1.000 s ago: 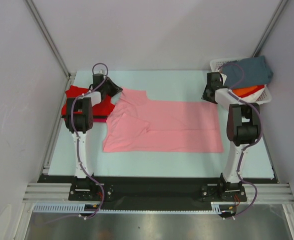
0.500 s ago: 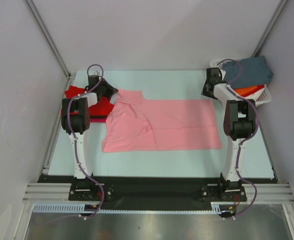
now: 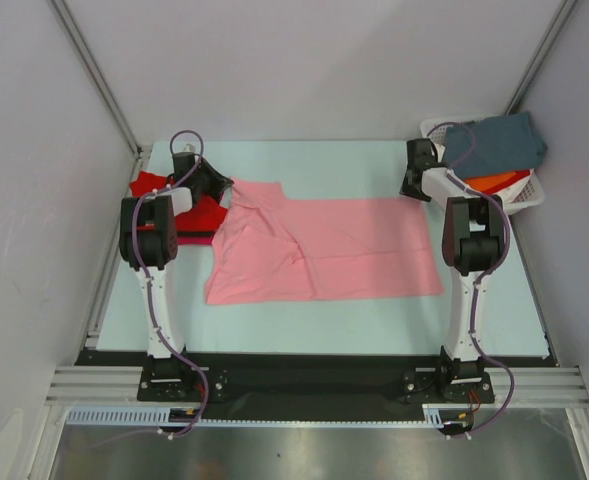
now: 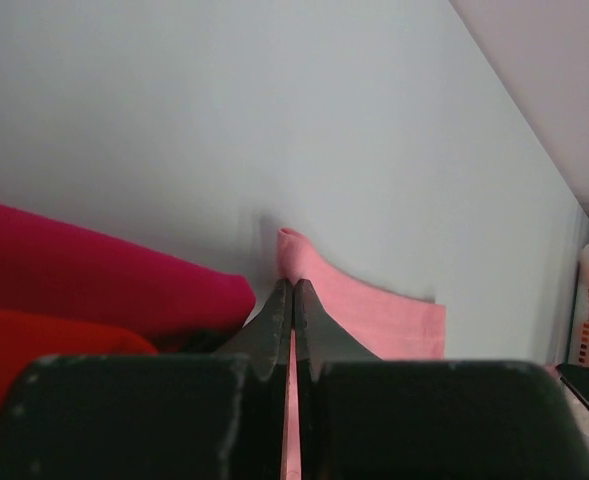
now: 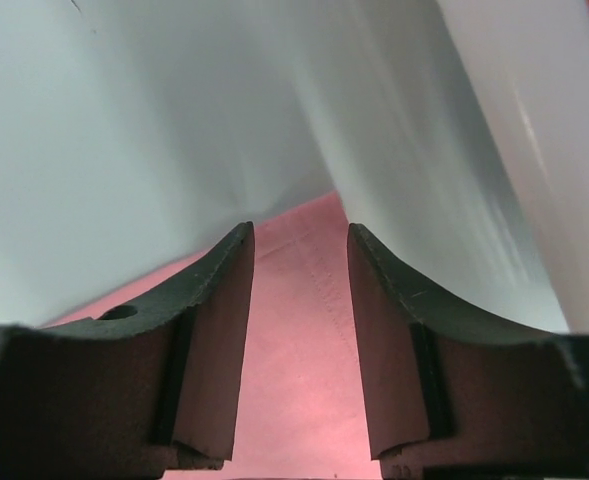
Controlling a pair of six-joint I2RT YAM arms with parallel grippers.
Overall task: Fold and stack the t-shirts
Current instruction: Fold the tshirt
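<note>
Pinching the far left corner of the pink shirt (image 3: 324, 250) in the closed left gripper (image 4: 292, 292), with the right gripper (image 5: 299, 242) partly open (nothing held yet) astride the far right corner, long axis across the surface (image 3: 354, 165).

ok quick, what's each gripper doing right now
Left gripper: shut on the light pink t-shirt.
Right gripper: open, over that shirt's corner, gripping nothing.

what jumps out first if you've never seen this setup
A big light pink t-shirt lies spread in the middle, the left gripper pinching its far left corner and the right gripper open over its far right corner. Red shirts lie piled far left; a white basket holding more sits far right.
</note>
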